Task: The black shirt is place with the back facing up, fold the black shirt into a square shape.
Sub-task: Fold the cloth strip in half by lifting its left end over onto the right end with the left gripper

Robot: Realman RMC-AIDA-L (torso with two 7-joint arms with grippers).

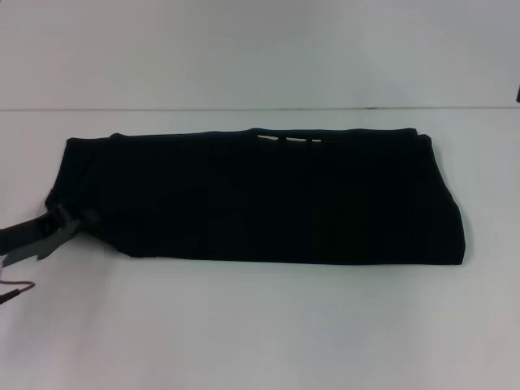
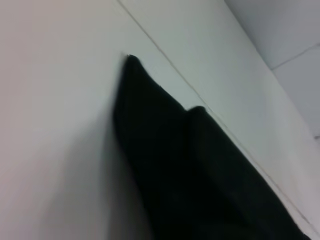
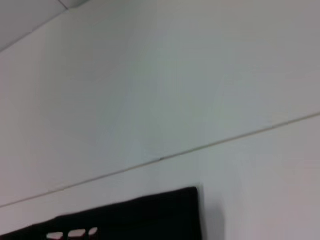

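Note:
The black shirt [image 1: 260,195] lies folded into a long band across the white table [image 1: 268,325], running from left to right. A bit of its white print [image 1: 288,136] peeks out along the far edge. My left gripper [image 1: 71,218] sits at the band's near left corner, touching the cloth. The left wrist view shows the black shirt [image 2: 185,170] up close, with one pointed corner on the table. In the right wrist view only a far corner of the black shirt [image 3: 150,215] and its white print [image 3: 75,233] show. The right gripper is out of view.
A seam in the table top runs as a thin line behind the shirt, with more white table beyond. A thin red-brown cable [image 1: 16,288] hangs by my left arm at the lower left. Bare table surface lies in front of the shirt.

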